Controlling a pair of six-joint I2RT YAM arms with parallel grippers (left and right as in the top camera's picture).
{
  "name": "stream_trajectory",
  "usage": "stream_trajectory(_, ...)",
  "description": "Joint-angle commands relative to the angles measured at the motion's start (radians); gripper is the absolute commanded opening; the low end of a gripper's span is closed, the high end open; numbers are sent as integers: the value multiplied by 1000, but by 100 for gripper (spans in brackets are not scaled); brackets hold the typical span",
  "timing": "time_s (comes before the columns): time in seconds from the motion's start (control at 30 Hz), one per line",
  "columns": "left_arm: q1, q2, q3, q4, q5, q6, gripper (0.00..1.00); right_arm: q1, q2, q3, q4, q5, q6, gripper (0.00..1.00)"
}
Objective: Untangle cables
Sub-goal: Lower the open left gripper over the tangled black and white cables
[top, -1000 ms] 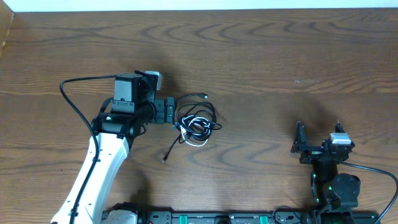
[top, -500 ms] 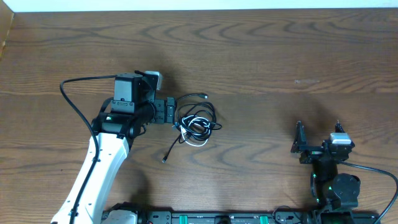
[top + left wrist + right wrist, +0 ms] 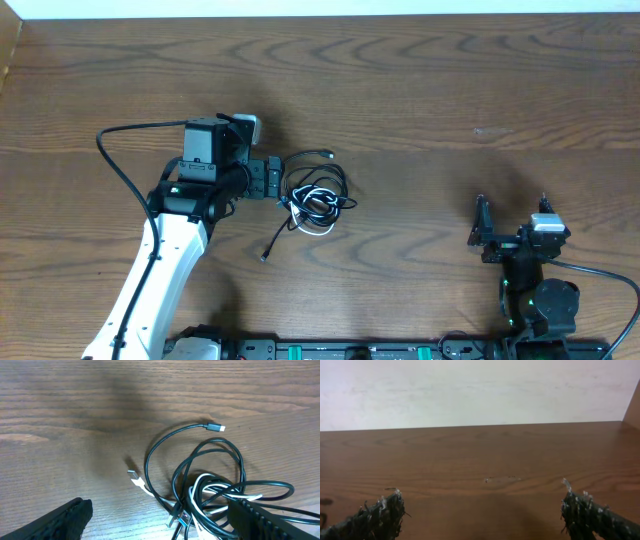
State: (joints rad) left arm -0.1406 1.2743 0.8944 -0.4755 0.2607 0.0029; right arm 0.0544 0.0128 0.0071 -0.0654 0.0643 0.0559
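The cables [image 3: 317, 194] lie in one tangled bundle left of the table's middle: several black cords looped around a white cord [image 3: 239, 496]. In the left wrist view the bundle [image 3: 196, 491] fills the lower right, with a small plug [image 3: 216, 427] at the top and a metal USB plug [image 3: 133, 475] on the left. My left gripper [image 3: 284, 182] is open, right at the bundle's left edge. Its right finger [image 3: 270, 520] hangs over the loops and its left finger [image 3: 55, 522] is over bare wood. My right gripper [image 3: 511, 216] is open and empty, far off at the front right.
One black cord end [image 3: 266, 256] trails off toward the front of the wooden table [image 3: 430, 110]. The left arm's thick lead [image 3: 120, 150] arcs behind it. A pale wall [image 3: 470, 390] stands beyond the far table edge.
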Motion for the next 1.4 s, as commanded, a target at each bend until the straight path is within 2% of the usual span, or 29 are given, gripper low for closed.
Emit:
stream_trajectory(0.0, -3, 6, 26, -6, 9, -4, 91, -4, -4, -2, -3, 5, -12, 99)
stream_trajectory(0.67, -3, 6, 26, 5, 16, -5, 91, -4, -4, -2, -3, 5, -12, 99)
stream_trajectory(0.87, -3, 6, 26, -71, 92, -5, 91, -4, -4, -2, -3, 5, -12, 99)
stream_trajectory(1.07, -3, 9, 1, -91, 94, -5, 91, -4, -4, -2, -3, 5, -12, 99)
stream_trajectory(1.13, -3, 21, 0, -94, 85, -39, 91, -4, -4, -2, -3, 5, -12, 99)
stream_trajectory(1.23, -5, 49, 0, -111, 4, -152, 91, -4, -4, -2, -3, 5, -12, 99)
stream_trajectory(1.37, -45, 117, 0, -122, -71, -221, 91, -4, -4, -2, -3, 5, -12, 99)
